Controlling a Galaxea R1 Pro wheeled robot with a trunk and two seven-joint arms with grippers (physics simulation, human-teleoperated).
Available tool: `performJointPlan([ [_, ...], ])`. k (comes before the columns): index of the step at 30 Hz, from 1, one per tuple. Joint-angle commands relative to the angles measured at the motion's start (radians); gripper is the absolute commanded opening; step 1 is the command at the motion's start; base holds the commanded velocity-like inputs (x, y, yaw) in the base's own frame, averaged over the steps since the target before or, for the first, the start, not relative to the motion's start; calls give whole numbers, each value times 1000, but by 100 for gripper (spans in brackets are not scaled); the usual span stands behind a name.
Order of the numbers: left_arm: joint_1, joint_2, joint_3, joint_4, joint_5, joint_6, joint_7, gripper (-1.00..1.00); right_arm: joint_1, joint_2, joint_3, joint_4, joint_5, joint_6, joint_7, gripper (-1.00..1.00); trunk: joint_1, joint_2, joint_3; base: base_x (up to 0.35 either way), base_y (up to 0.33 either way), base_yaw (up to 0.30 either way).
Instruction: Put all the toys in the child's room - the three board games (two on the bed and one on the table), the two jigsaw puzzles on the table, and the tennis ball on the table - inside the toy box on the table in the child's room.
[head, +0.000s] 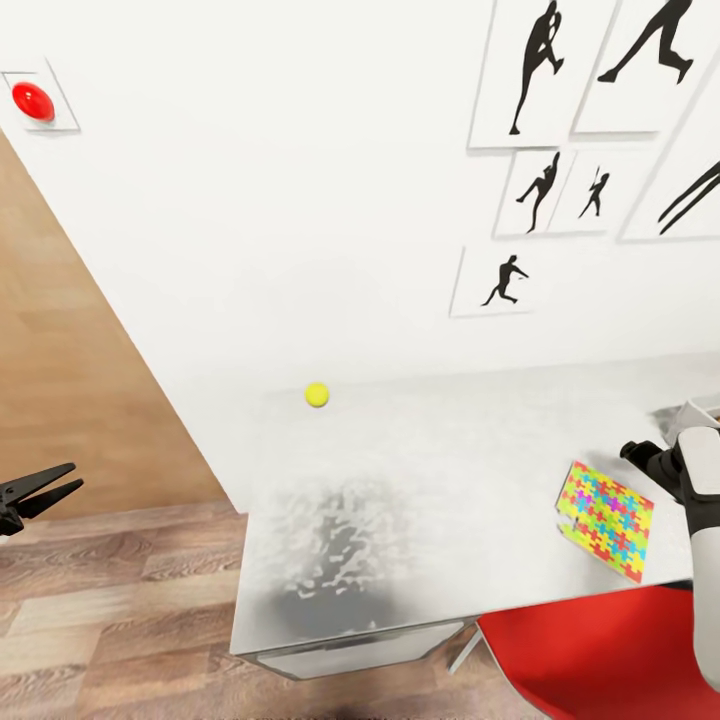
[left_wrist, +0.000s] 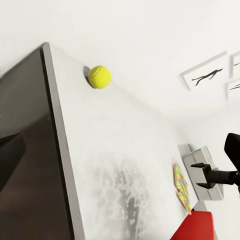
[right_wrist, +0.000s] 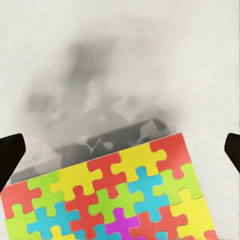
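Jigsaw puzzle (head: 604, 519) lies flat, skewed across the table (head: 420, 480)

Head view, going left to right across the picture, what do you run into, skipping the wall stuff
Left gripper over the wood floor → tennis ball at the back of the table → jigsaw puzzle near the table's front edge → right gripper and its white arm.
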Motion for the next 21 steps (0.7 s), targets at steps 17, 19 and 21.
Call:
performJointPlan([
  [17, -1, -1, 0, 0, 1, 7, -1, 100, -1, -19, -1, 16, -12, 2, -33, 100, 0, -1, -27, 0, 0, 0],
  [19, -1, -1, 0, 0, 2, 7, -1, 100, -1, -18, 0, 19, -12, 1, -33, 100, 0, -1, -30, 0, 0, 0],
  [21, -1, -1, 0, 0, 2, 7, -1, 100, -1, -18, 0, 22, -12, 1, -33, 100, 0, -1, -32, 0, 0, 0],
])
